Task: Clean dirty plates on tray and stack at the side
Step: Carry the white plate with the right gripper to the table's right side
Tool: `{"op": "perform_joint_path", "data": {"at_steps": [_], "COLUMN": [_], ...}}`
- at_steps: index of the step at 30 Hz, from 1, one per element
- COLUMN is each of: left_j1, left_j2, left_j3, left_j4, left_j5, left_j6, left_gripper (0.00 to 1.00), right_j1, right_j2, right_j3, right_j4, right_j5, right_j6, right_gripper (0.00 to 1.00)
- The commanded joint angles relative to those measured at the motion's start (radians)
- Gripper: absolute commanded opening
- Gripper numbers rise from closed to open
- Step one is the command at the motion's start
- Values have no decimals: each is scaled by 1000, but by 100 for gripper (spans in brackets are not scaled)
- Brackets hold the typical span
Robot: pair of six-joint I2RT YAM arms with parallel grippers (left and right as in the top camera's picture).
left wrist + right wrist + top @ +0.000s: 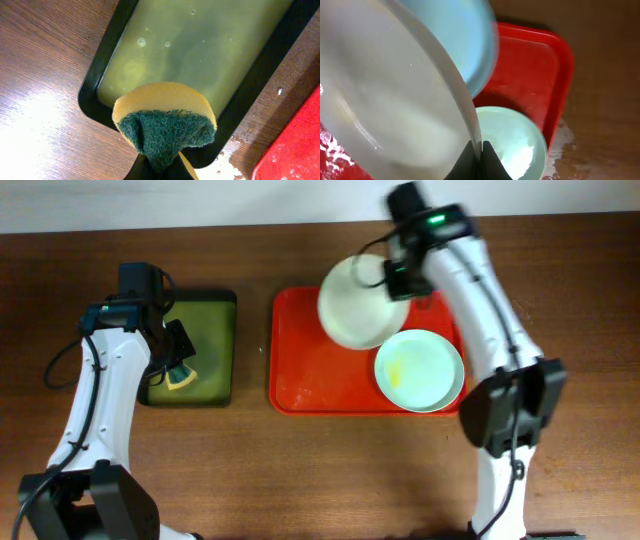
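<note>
White plate (350,310) in right tool (480,151); sponge (165,117) in left tool (159,170).

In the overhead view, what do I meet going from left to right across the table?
The dark olive tray → the red tray (bare left part) → the white plate → the pale green plate.

1. Table (300,470): I read it as brown wood grain, semi-gloss, with glare left of the red tray (300,370).
2. Red tray: smooth, glossy plastic, beaded wet.
3. White plate (395,110), over the red tray: smooth, soft sheen.
4. Pale blue plate (465,40): blurred, so I can't tell its finish.
5. Pale green plate (420,370), on the red tray: glossy, dulled by a yellow smear.
6. Olive tray (100,75), left of the red tray: smooth dark rim, slick wet floor.
7. Sponge (165,132): matt yellow foam with a coarse, fibrous green scouring face.
</note>
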Motion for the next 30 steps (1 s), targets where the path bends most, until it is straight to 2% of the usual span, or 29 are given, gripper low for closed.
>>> {"op": "perform_joint_path", "data": {"at_steps": [1, 3, 6, 9, 13, 15, 17, 18, 21, 24, 25, 26, 28, 30], "left_j1": [2, 2, 2, 2, 2, 2, 2, 2, 2, 2, 2, 2, 2, 2], "left_j2": [-18, -17, -17, -17, -17, -17, -17, -17, -17, -17, -17, -17, -17, -17], "left_j3": [-16, -32, -39, -39, -39, -39, -39, -39, -39, -39, -39, -39, -39, -39], "left_j4": [14, 37, 41, 47, 48, 48, 48, 51, 57, 56, 56, 56, 56, 56], "left_j5": [8, 16, 16, 23, 23, 22, 23, 23, 23, 23, 35, 38, 38, 38], "left_j6": [12, 12, 12, 12, 12, 13, 13, 12, 12, 12, 13, 13, 13, 13], "left_gripper": [0, 0, 0, 0, 0, 0, 0, 0, 0, 0, 0, 0, 0, 0], "right_j1": [-204, -341, -504, -638, -691, -690, -692, -692, -683, -636, -591, -554, -474, -351], "right_j2": [-3, -3, 9, 13, 13, 13, 3, -7, -96, -256, -312, -335, -341, -314], "right_j3": [-1, -2, -2, -103, -350, -408, -394, -375, -311, -280, -280, -280, -280, -282], "right_j4": [-3, -2, 16, 130, 335, 389, 371, 351, 318, 325, 334, 337, 334, 354], "right_j5": [-326, -341, -247, -237, -236, -232, -198, -193, -187, -195, -282, -379, -541, -547], "right_j6": [-3, -3, -2, -2, -3, -3, -3, -3, 6, 126, 126, 125, 125, 109], "right_gripper": [4, 4, 4, 4, 4, 5, 56, 63, 73, 80, 93, 98, 98, 99]}}
